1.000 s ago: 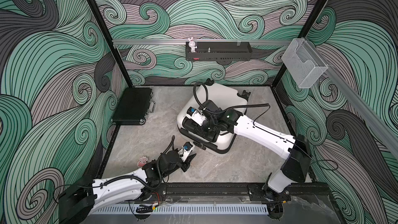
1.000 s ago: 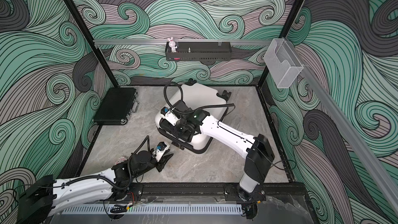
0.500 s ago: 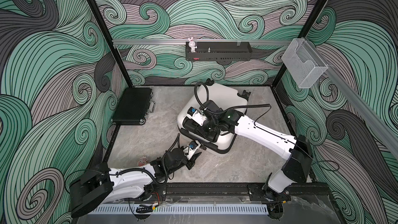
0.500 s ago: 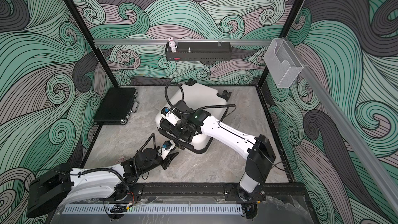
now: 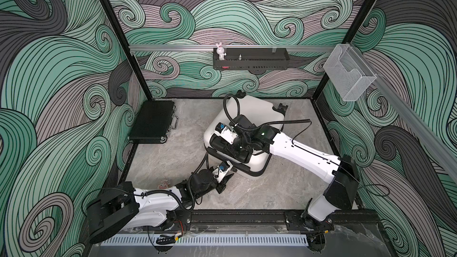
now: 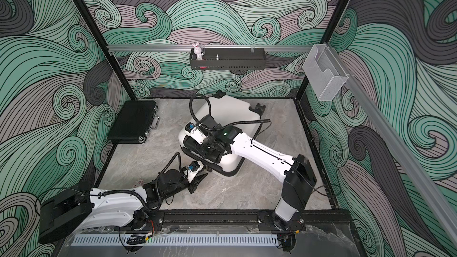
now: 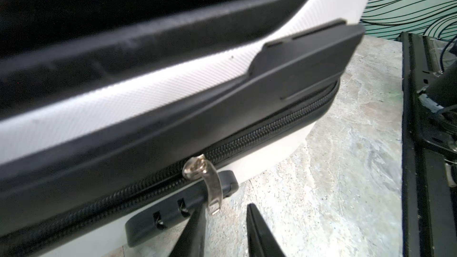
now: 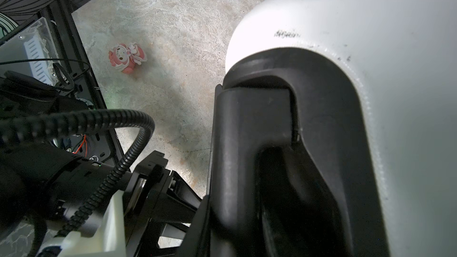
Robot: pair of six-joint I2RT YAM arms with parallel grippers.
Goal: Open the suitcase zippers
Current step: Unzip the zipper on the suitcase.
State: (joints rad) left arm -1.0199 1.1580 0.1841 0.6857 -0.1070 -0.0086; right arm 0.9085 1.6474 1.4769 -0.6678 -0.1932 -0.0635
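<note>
The suitcase (image 5: 257,117) lies flat in the back half of the surface (image 5: 173,159), wheels toward the back edge. Its zippers (image 7: 272,124) look parted left of the slider and closed only to its right, along the side that faces the front edge. The left fingers (image 7: 195,231) hang low at that side, parted and holding nothing. The silver pull tab (image 7: 212,189) dangles just off one fingertip, in front of a black lock block (image 7: 183,208). The likeliest failure is a bad pinch, since the tab is thin, shiny and free to swing. Closing from here could catch only its tip, or nip the lock block, and the tab would slip out at the first tug. A pull angled away from the seam could jam the slider, most of all where the band curves round the corner. The right arm (image 5: 296,150) reaches onto the handle recess (image 8: 309,82), but I cannot tell whether its fingers are closed there. If it is not bracing the shell, the case may slide instead of unzipping. A pink figurine (image 8: 127,56) beside the left arm could get swept aside.
</note>
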